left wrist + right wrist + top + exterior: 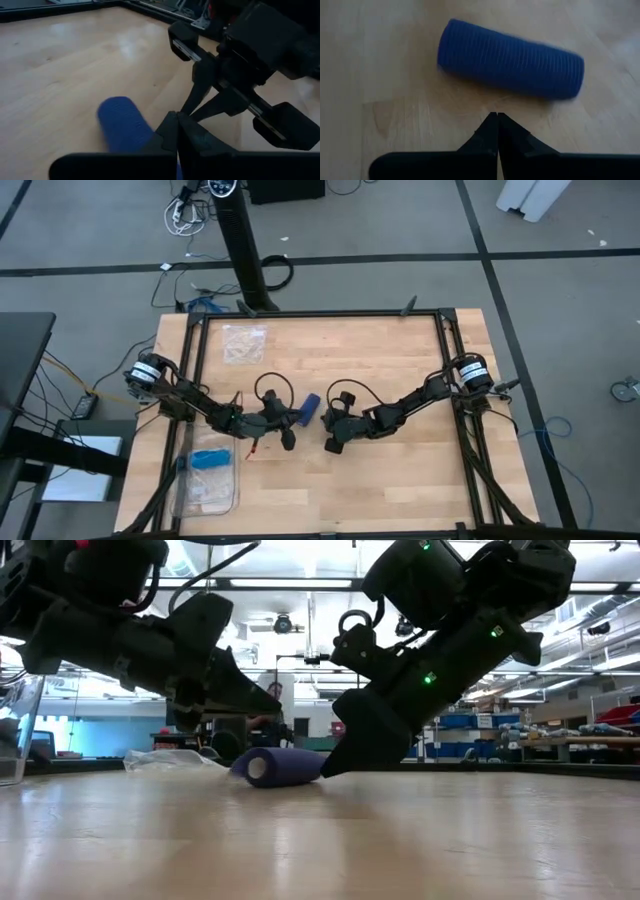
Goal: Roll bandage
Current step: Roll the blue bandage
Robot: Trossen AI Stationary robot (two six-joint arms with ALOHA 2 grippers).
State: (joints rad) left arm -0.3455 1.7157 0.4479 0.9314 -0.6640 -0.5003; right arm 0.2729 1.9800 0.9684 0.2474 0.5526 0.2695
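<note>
While the bandage (309, 409) is lying as a tight navy roll on the table (400, 370) near its middle, both claws are sitting low on either side of it. The left claw (288, 439) is resting just left of the roll, fingers pressed together and holding nothing. The right claw (331, 445) is pointing at the roll from just right of it, tips closed and empty. A clear bag (244, 343) is lying at the far left; another bag (208, 480) with a light-blue item (210, 458) is lying at the near left.
</note>
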